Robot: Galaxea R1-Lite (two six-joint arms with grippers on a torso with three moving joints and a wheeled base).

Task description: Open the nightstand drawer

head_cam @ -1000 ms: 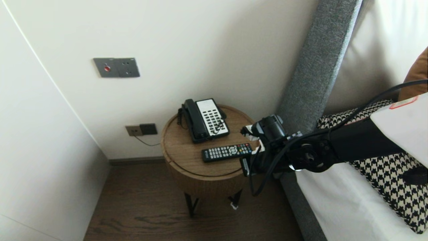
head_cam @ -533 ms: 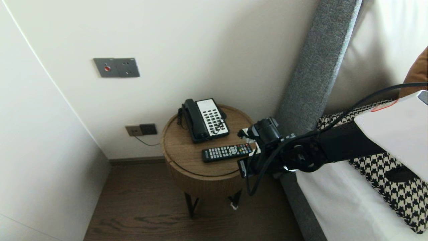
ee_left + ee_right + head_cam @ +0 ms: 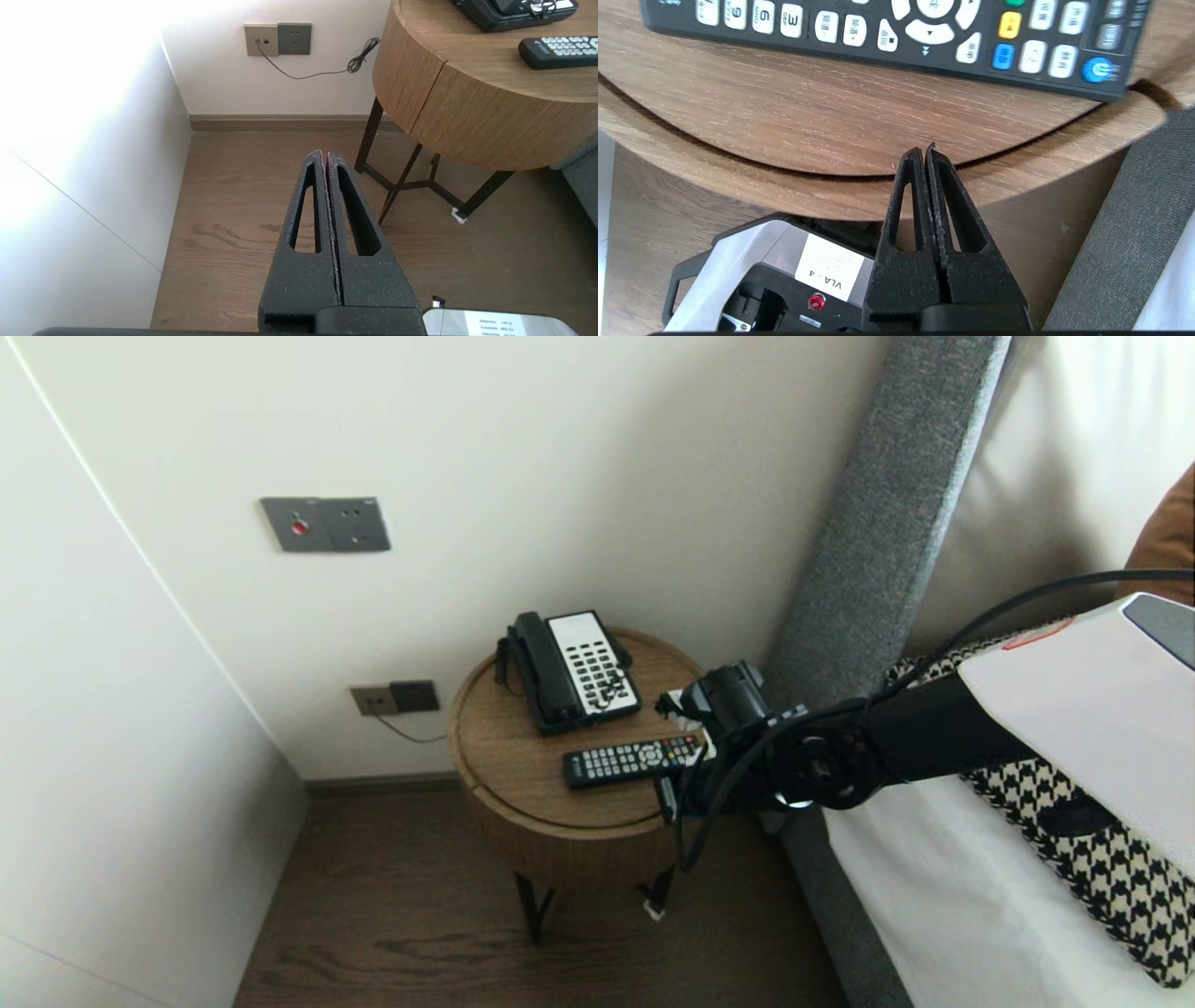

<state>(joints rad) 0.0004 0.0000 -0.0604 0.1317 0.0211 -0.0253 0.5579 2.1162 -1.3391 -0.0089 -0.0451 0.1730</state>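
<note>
Phone [image 3: 571,670]; switch plate [image 3: 325,524], socket [image 3: 395,697] on wall [image 3: 560,476]; houndstooth cushion [image 3: 1120,887] on bed [image 3: 952,915].

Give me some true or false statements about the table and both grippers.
The right gripper is shut, by the table's rim. True.
The remote lies nearer the robot than the phone. True.
The right gripper holds the remote. False: it holds nothing and is short of the remote.
The left gripper is shut, high over the floor. True.
The phone stands on the floor. False: it stands on the table.
</note>
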